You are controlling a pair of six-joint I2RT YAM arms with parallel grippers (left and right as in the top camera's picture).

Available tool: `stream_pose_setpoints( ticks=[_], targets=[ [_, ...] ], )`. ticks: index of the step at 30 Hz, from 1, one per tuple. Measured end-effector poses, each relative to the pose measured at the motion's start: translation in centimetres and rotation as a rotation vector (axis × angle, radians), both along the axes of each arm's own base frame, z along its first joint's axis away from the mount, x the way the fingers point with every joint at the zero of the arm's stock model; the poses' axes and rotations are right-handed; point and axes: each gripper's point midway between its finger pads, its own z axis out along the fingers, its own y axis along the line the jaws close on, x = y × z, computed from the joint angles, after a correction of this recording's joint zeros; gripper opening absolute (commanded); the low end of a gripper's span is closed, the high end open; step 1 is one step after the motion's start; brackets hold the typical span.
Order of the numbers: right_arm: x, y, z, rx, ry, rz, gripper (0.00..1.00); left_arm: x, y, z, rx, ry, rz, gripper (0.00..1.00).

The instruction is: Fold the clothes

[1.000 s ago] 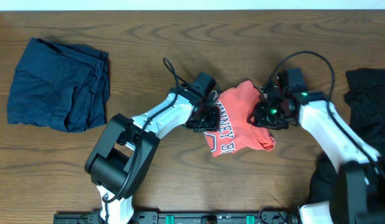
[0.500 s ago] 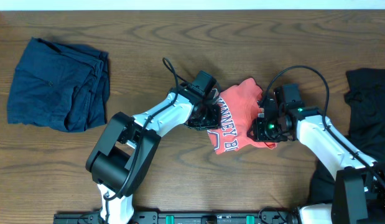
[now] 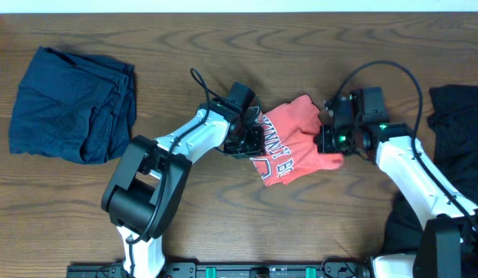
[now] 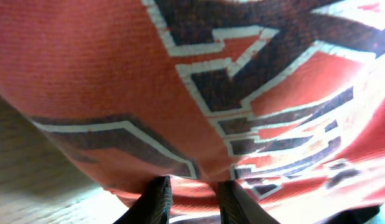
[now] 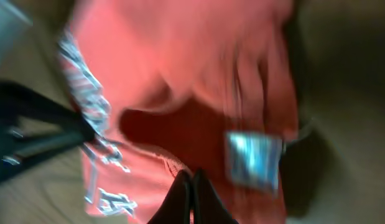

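A red shirt (image 3: 289, 147) with dark and white lettering lies crumpled at the table's middle, stretched between both grippers. My left gripper (image 3: 250, 139) is at its left edge. In the left wrist view the two fingers (image 4: 193, 198) hold a fold of the lettered red cloth (image 4: 117, 81). My right gripper (image 3: 328, 139) is at the shirt's right edge. In the right wrist view its fingers (image 5: 191, 194) are pressed together on the red cloth (image 5: 180, 74), close to a pale label (image 5: 254, 158). That view is blurred.
A heap of navy blue clothes (image 3: 72, 104) lies at the far left. Black clothes (image 3: 459, 123) lie at the right edge, beside the right arm. Bare wooden table (image 3: 223, 224) runs along the front.
The left gripper has moved left and slightly back, the right gripper straight back. The red shirt has been pulled wider between them and lifted a little.
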Motion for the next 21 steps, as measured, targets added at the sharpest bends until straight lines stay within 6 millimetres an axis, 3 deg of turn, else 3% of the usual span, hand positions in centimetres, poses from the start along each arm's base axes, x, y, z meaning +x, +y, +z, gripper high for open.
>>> stream_pose_setpoints(
  ticks=[4, 8, 12, 17, 21],
  targets=[
    [2.2, 0.2, 1.3, 0.008, -0.107, -0.002, 0.51, 0.3, 0.7, -0.1, 0.005, -0.003, -0.003, 0.29],
    [3.6, 0.1, 2.2, -0.003, -0.187, 0.018, 0.45, 0.6, 2.0, -0.4, 0.038, -0.006, -0.001, 0.30],
    [2.4, -0.1, 1.4, -0.021, -0.132, 0.032, 0.27, 0.7, 2.7, -0.4, 0.057, -0.020, -0.018, 0.31],
    [-0.9, 0.3, 0.2, 0.005, 0.012, 0.069, 0.33, -0.3, 4.4, -0.1, 0.132, -0.014, -0.052, 0.42],
    [-1.7, 1.4, 0.4, 0.039, 0.020, 0.131, 0.38, -1.2, 5.0, 1.6, 0.145, -0.014, -0.070, 0.50]
  ],
)
